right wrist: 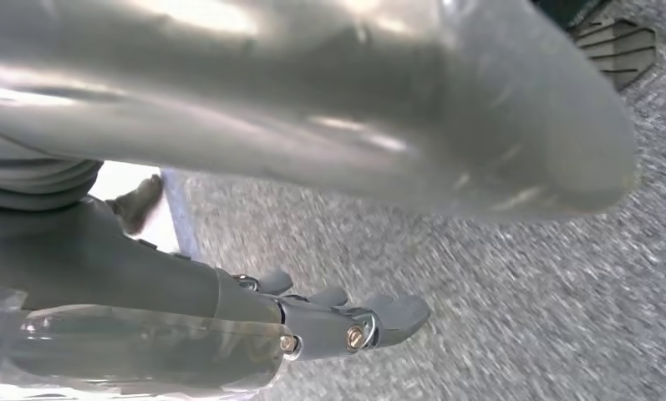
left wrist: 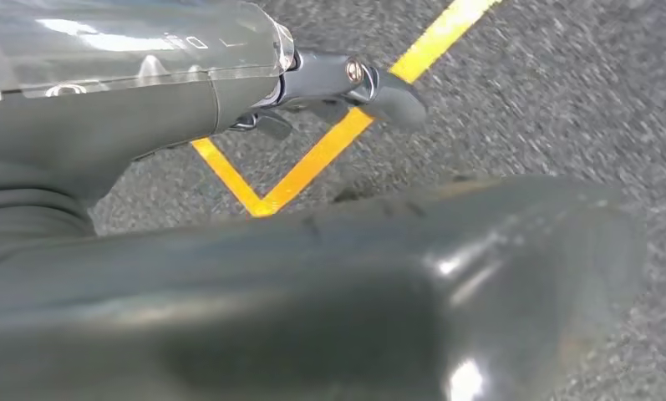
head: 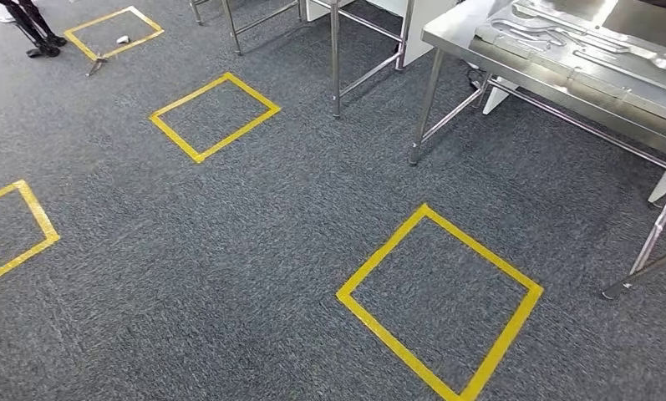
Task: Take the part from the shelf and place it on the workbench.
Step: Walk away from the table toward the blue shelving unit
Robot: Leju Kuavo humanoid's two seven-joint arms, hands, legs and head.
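Observation:
The steel workbench (head: 513, 73) stands at the upper right of the head view. On it lies a flat metal tray holding cut-out silvery parts (head: 563, 38). My left hand (left wrist: 329, 83) hangs above grey carpet and a corner of yellow tape (left wrist: 312, 159); its fingers are stretched out and hold nothing. My right hand (right wrist: 329, 322) also hangs over the carpet, fingers extended and apart, with nothing in them.
Several yellow tape squares mark the grey carpet, the nearest one (head: 382, 251) in front of the workbench. A steel-legged frame (head: 336, 58) stands at the top centre. Dark shoes or stand feet (head: 37, 33) show at the far top left.

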